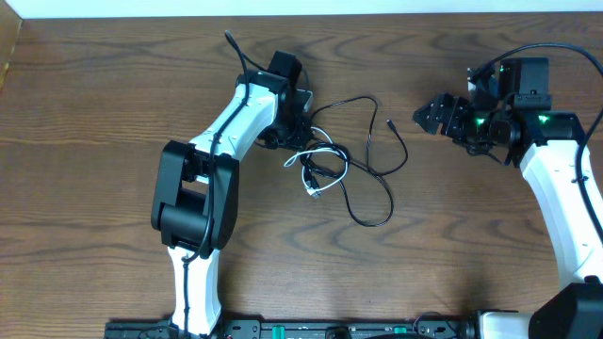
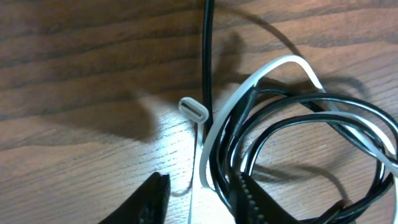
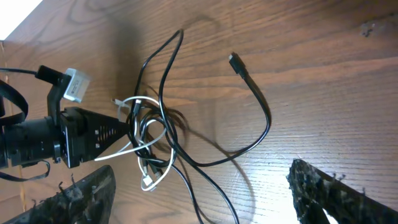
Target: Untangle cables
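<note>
The left gripper (image 2: 202, 186) is cut off low in its wrist view, fingertips only. The table (image 1: 94, 141) is brown wood grain. The left arm reaches far, its jaws narrow, astride the tangled white cable (image 2: 289, 59) and black cable (image 2: 208, 50) at centre-left, not visibly clamped. At far right, the right gripper (image 1: 433, 115) hovers wide.

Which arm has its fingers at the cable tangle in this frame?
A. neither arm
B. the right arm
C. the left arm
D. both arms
C: the left fingers sit either side of the white cable, right beside the black cable, while the right fingers stand open over bare table, clear of both cables.
</note>
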Tool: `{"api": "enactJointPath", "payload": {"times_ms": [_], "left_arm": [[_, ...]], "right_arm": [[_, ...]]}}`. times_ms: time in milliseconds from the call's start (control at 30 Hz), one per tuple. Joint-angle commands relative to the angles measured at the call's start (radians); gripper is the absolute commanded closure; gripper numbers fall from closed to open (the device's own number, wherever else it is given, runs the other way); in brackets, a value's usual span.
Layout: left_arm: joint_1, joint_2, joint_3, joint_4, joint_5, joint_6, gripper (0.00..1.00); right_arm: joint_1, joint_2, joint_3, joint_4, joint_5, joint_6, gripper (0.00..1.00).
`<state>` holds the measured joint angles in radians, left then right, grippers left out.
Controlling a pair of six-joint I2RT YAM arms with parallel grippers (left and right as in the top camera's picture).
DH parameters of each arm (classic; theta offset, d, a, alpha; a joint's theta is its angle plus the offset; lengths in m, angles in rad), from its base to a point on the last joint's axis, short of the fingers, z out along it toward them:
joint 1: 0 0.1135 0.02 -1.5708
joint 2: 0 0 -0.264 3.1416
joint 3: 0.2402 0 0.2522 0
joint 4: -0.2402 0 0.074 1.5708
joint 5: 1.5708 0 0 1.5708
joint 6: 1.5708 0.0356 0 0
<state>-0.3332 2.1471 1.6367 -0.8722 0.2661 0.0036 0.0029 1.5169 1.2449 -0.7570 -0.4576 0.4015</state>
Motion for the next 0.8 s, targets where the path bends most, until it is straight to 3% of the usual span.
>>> {"api": "enactJointPath", "payload": {"times_ms": [0,300,467,533,767], "left_arm": [[0.000,0.019,-0.011,-0.007,0.021,-0.084,0.69],[-0.044,0.019,-0.127,0.027,0.022,-0.358,0.70],[-0.088,0.019,-0.155,0.088,0.021,-0.362,0.69],[-0.105,0.019,-0.155,0.116,0.018,-0.361,0.92],[-0.108,-0.034,-0.103,0.106,0.010,-0.313,0.93]], "right_arm": [[-0.005,0.006,0.010,-0.007,0.006,-0.014,0.16],[-0.005,0.006,0.010,-0.021,0.008,-0.021,0.16],[-0.005,0.006,0.010,-0.029,0.007,-0.022,0.15],[-0.005,0.006,0.010,-0.037,0.007,-0.030,0.15],[-0.002,0.006,0.010,-0.049,0.006,-0.044,0.15]]}}
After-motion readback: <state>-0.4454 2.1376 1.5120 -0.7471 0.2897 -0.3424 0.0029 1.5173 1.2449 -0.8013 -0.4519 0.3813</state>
